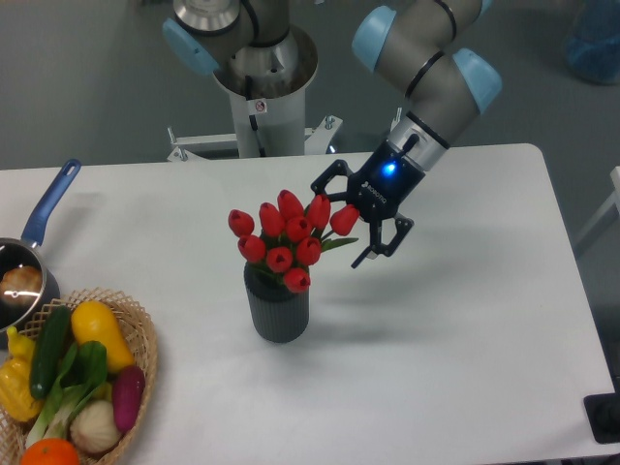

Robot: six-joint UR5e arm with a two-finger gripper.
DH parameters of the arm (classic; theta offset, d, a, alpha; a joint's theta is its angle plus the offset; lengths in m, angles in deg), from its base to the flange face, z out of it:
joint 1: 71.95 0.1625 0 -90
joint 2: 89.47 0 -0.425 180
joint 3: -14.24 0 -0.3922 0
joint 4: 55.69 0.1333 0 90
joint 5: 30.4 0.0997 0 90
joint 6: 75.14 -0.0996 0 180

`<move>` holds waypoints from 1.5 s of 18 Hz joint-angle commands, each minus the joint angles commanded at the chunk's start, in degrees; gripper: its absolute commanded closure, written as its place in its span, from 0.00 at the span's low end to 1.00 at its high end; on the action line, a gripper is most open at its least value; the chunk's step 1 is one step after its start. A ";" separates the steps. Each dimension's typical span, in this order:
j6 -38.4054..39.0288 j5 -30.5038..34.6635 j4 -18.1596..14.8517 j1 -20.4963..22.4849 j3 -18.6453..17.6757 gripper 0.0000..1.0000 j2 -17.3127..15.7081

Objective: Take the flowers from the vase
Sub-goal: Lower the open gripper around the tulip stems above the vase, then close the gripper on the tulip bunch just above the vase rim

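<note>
The flowers (pixel 287 237), a bunch of red tulip buds with green leaves, stand in the vase (pixel 278 310), a small dark grey ribbed cylinder in the middle of the white table. My gripper (pixel 342 224) is open, tilted down to the left, just right of the bunch. Its fingers (pixel 370 254) straddle the rightmost buds at bloom height; one finger is behind the buds, the other in front and to the right. Whether the fingers touch the buds is not clear. The lower ends of the stems are hidden inside the vase.
A wicker basket (pixel 145 334) with colourful vegetables stands at the front left corner. A steel saucepan (pixel 21 281) with a blue handle (pixel 53 199) sits at the left edge. The arm's base column (pixel 262 87) stands behind the table.
</note>
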 joint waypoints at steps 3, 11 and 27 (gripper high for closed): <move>-0.44 -0.44 0.09 -0.27 0.00 0.00 0.09; -0.62 -5.18 0.53 -1.85 0.18 0.00 0.97; -0.97 -6.94 1.31 -5.71 0.79 0.00 2.55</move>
